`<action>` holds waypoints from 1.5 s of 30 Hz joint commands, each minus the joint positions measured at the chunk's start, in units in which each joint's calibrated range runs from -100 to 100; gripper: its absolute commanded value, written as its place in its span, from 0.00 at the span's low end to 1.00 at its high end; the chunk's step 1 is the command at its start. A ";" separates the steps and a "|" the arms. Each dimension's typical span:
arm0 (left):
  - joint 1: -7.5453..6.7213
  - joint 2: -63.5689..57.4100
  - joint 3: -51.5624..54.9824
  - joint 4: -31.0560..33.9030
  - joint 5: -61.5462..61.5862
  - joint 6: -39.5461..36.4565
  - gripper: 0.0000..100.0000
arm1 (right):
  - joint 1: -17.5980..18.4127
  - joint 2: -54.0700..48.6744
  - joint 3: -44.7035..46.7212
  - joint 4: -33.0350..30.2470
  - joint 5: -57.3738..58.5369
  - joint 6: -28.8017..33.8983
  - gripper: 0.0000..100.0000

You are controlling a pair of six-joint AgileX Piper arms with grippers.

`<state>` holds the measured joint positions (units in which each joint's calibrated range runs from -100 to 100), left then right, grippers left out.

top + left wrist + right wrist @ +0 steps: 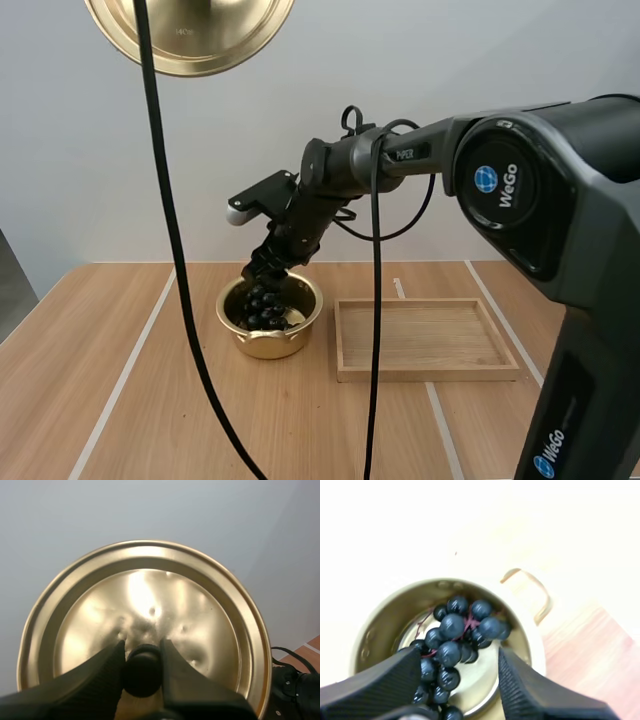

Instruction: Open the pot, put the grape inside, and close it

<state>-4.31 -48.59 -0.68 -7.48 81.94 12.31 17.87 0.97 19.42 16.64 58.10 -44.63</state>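
The left gripper [142, 649] was clamped on the black knob [142, 674] of the golden lid [150, 590], held high above the table [120, 400]. The right gripper [459, 656] hung just over the open pot [370, 635], its fingers apart. The bunch of grapes [452, 627] lay directly beneath and between them, inside the pot. A wooden tray [425, 340] sat beside the pot.

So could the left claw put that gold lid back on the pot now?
Probably not yet: the right claw hangs open right over the gold metal pot, blocking the round gold lid gripped by the left claw.
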 commanded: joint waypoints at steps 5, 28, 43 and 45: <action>0.09 -0.23 -0.65 -0.03 -1.18 -0.30 0.00 | -0.05 -3.08 0.20 0.28 -3.83 -0.13 0.53; 0.09 -0.23 -0.65 -0.03 -0.76 -0.30 0.00 | -0.05 2.74 3.59 3.24 -5.78 -0.67 0.00; 0.09 -0.23 -0.65 -0.03 0.27 -0.30 0.00 | -0.05 5.45 5.19 4.50 -5.10 -1.26 0.00; 0.09 -0.23 -0.65 -0.03 0.27 -0.30 0.00 | -0.05 6.16 5.30 4.50 -5.10 -1.26 0.00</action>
<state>-4.31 -48.59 -0.68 -7.37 82.93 12.31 17.87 6.47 24.09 20.65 52.74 -45.25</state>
